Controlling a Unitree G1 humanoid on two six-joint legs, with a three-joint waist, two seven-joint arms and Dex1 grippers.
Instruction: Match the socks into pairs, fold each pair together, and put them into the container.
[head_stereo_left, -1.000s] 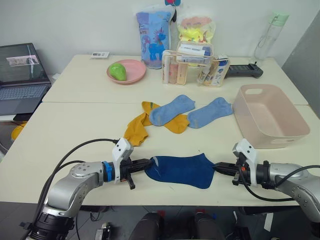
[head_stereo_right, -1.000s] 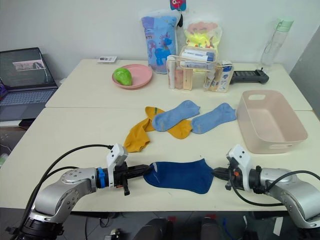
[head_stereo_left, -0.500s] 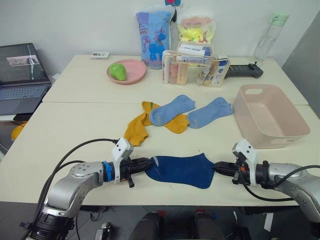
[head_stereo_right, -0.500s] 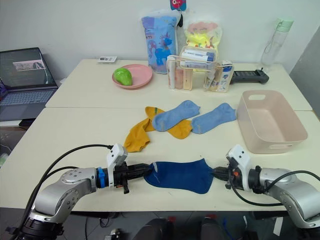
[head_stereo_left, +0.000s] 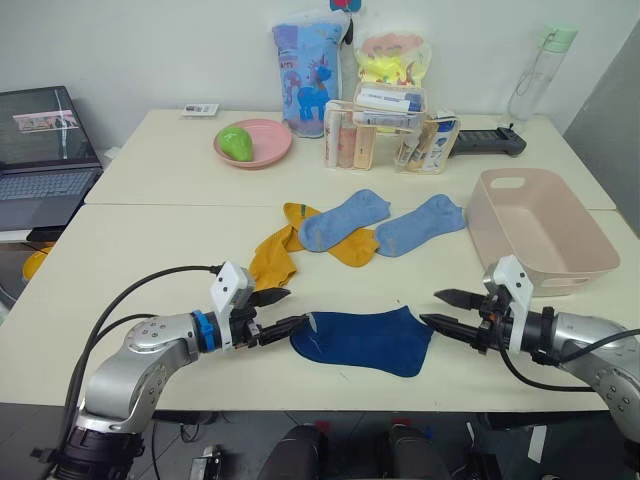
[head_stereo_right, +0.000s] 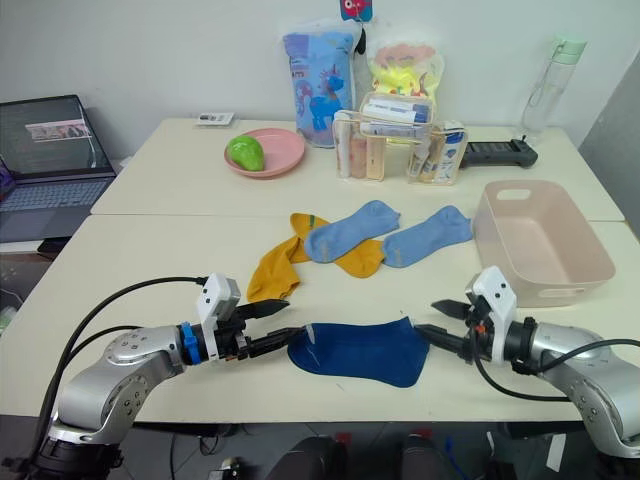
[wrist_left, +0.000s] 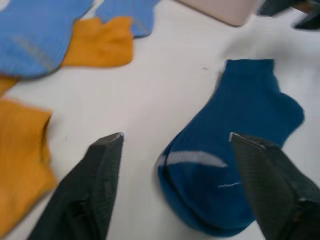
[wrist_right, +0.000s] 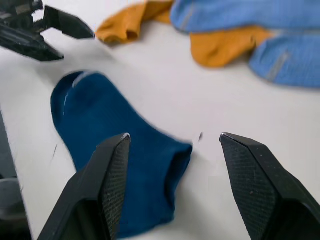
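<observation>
We see the cream table (head_stereo_left: 150, 250) carrying the pale pink tub (head_stereo_left: 540, 232) at its right side, empty, with two light blue socks (head_stereo_left: 382, 222) lying over two mustard yellow socks (head_stereo_left: 275, 258) near the middle. At the near edge the navy blue socks (head_stereo_left: 362, 340) lie flat, stacked as a pair. Our left gripper (head_stereo_left: 280, 310) and right gripper (head_stereo_left: 437, 308) sit just beside its two ends, both spread wide and holding nothing.

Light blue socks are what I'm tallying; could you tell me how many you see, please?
2: one light blue sock overlapping the mustard socks, the other just right of it, nearer the pink tub.
</observation>
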